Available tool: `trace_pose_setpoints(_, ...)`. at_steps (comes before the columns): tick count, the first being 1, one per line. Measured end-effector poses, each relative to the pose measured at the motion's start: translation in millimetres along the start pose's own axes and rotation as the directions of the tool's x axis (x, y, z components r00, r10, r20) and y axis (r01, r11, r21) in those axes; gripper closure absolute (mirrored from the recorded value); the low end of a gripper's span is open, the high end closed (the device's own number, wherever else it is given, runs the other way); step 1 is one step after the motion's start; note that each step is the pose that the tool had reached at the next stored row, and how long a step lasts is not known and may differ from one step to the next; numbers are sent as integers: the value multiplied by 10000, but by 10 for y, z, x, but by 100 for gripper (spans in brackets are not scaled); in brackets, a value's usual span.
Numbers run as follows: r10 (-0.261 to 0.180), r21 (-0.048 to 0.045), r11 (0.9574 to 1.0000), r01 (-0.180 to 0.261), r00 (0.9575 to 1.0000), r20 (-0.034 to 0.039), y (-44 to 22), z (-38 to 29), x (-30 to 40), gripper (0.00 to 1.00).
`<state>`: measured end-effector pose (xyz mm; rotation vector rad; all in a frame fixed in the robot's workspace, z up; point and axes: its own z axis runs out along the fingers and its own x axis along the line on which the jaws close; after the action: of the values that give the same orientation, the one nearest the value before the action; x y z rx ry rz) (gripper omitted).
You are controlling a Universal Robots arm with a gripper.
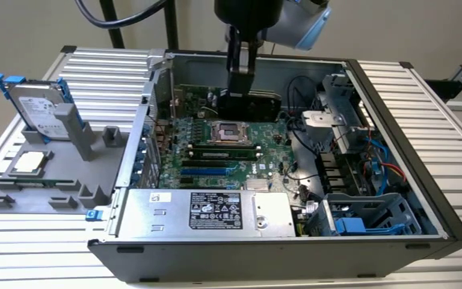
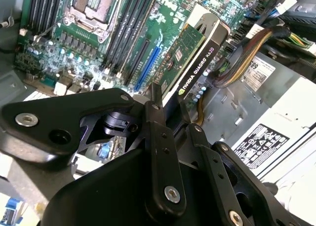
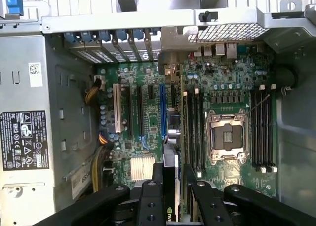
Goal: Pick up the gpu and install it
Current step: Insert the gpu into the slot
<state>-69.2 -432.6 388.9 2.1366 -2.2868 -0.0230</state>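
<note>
A: Gpu, where?
B: The gpu [image 2: 191, 56] is upright, with its green face and black shroud edge showing. It hangs raised over the motherboard [image 3: 222, 83], close by the processor socket [image 1: 233, 131], and sits in no slot.

A: Pincer?
B: The pincer [image 3: 173, 169] is clenched on the gpu's edge away from the board, one finger on each face. Both wrist views show the card between them.

A: Around the socket?
B: Memory slots [image 3: 261, 130] flank it, and a blue expansion slot [image 3: 162, 110] lies past one bank. The power supply [image 1: 207, 212] is farther off, inside the case [image 1: 255, 259].

A: Outside the case?
B: Well apart from the socket, toward the exterior view's left, a grey stand [image 1: 55, 174] sits on the slatted bench [image 1: 423, 90]. It carries a hard drive in a blue frame [image 1: 38, 111], upright, and a small silver chip [image 1: 29, 162], lying flat.
</note>
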Motion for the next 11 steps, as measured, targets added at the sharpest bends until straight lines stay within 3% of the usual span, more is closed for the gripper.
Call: trace_pose_setpoints(11,0,0,10000,0,10000,1,-72,42,-5,100)
